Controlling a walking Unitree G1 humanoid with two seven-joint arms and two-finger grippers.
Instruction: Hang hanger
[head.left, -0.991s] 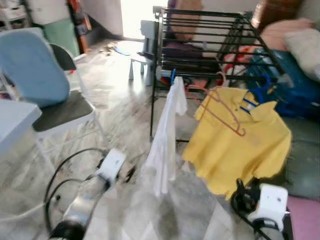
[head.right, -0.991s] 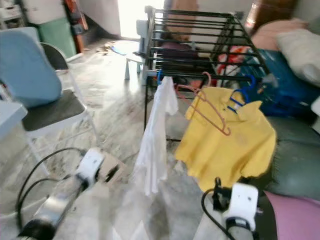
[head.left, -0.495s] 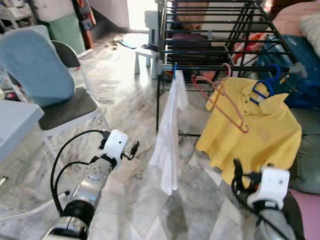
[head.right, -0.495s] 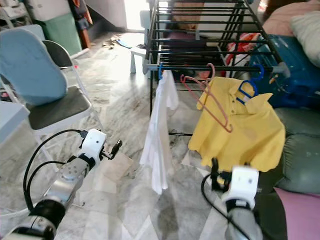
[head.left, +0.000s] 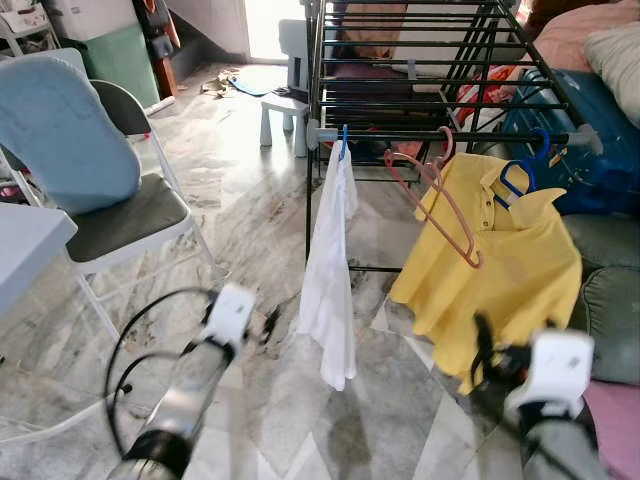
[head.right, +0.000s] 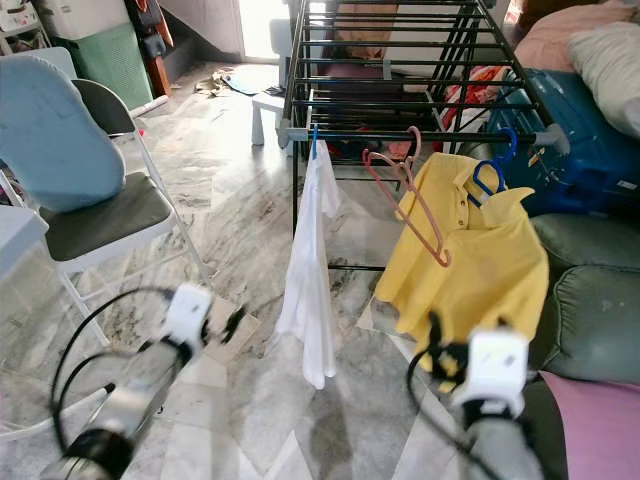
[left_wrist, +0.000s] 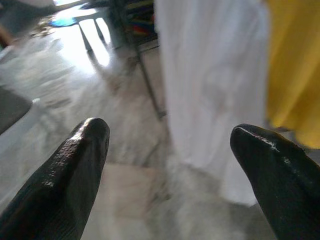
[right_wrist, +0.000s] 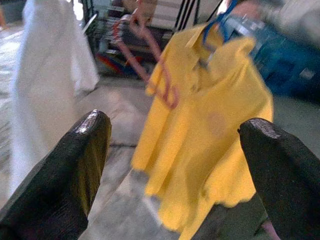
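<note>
Facing the drying rack with both tools empty

Spreading wide, the left tool (left_wrist: 167, 165) holds nothing; its wrist view looks between the two black fingers at the white garment (head.left: 328, 270) and the marble floor (head.left: 250, 210) beneath. The right tool (right_wrist: 175, 165) is likewise splayed and empty, aimed at the yellow polo shirt (head.left: 495, 270) and the bare pink hanger (head.left: 440, 200) beside it. Both arms sit low in front of the robot, well short of the black drying rack (head.left: 420, 60).

The pink hanger hooks over the rack's front rail (head.left: 450, 135) and hangs tilted, its lower corner lying against the shirt's front, probably because it carries no weight to square it. A blue hanger (head.left: 525, 170) carries the shirt from the same rail; the white garment hangs from another blue hook (head.left: 343, 143) further left.

Judging from this, the hanger already rests on the rail, so the task looks done or nearly so, and the spread fingers fit a release.

A folding chair (head.left: 110, 200) draped with a blue cushion stands off to the robot's left.
</note>
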